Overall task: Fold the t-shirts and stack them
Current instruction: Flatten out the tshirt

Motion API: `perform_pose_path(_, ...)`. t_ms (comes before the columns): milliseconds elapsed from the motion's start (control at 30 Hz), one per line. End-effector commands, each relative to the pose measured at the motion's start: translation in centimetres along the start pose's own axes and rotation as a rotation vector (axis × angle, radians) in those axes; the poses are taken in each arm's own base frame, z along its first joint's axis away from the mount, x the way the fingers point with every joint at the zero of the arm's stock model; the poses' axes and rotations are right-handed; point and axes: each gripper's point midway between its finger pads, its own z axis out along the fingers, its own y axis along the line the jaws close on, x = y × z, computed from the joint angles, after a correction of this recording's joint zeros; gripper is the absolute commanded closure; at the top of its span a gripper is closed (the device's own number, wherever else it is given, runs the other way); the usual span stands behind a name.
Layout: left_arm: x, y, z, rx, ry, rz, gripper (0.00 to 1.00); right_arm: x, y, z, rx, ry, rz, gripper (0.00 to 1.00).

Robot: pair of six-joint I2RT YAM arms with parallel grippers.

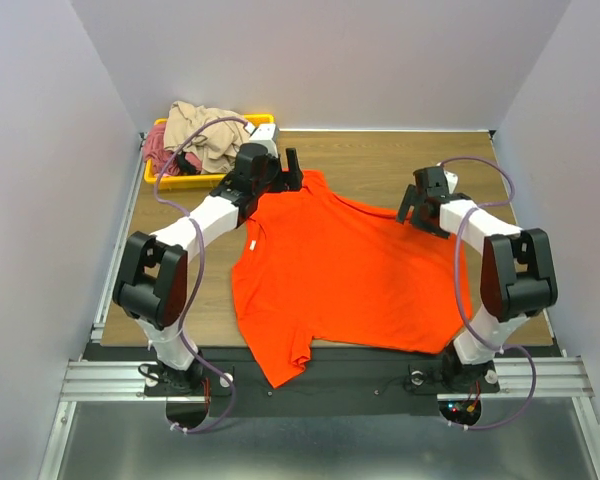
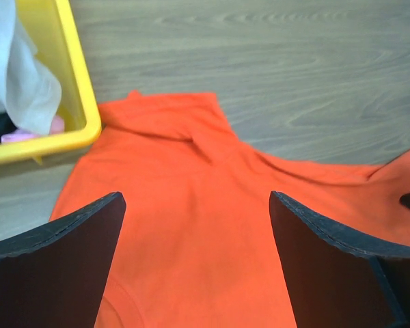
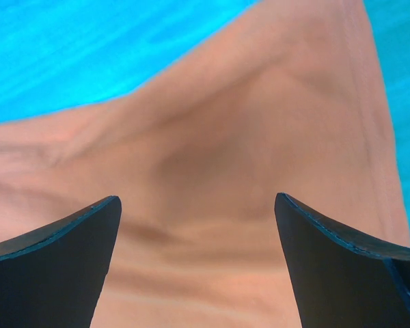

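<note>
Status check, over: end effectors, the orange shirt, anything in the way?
Both open: left end effector over far-left corner, right end effector over far-right corner. Orange t-shirt spread out, unfolded. Yellow bin of clothes close beside left one.

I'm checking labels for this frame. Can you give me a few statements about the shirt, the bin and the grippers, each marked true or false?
1. The orange t-shirt lies spread out on the table. True.
2. The left gripper is shut on a sleeve. False: its jaws stand apart above the shirt.
3. The yellow bin is empty. False: it holds clothes, with a beige garment on top.
4. The right gripper is open over the shirt. True.
</note>
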Motion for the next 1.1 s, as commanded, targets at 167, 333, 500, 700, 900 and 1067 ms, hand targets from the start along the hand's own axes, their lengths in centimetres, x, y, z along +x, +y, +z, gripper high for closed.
perform_pose_path(167, 1.8, 0.5, 1.5, -0.006, 0.025, 0.012, 0.01, -1.0, 1.6, 4.7, 0.04, 0.038, -0.043, 0.0)
perform_pose_path(333, 4.3, 1.7, 2.6, -0.039, 0.065, 0.021, 0.01, -2.2, 2.4, 7.5, 0.065, 0.037, -0.035, 0.0)
perform_pose_path(500, 7.9, 2.9, 3.3, -0.061, 0.139, 0.008, 0.01, -2.5, 3.4, 9.0, 0.05, 0.047, -0.029, 0.0)
perform_pose_path(700, 10.3, 3.9, 3.6, -0.09, 0.18, -0.007, 0.01, -1.6, 2.8, 8.9, 0.055, 0.068, -0.04, 0.0)
perform_pose_path(900, 11.3, 4.2, 4.2, -0.105, 0.216, -0.021, 0.01, -0.8, -0.4, 8.5, 0.105, 0.091, -0.013, 0.0)
perform_pose_path(1067, 10.7, 5.0, 4.0, -0.148, 0.191, -0.008, 0.02, -3.4, 1.0, 6.8, 0.019, 0.051, -0.007, 0.0)
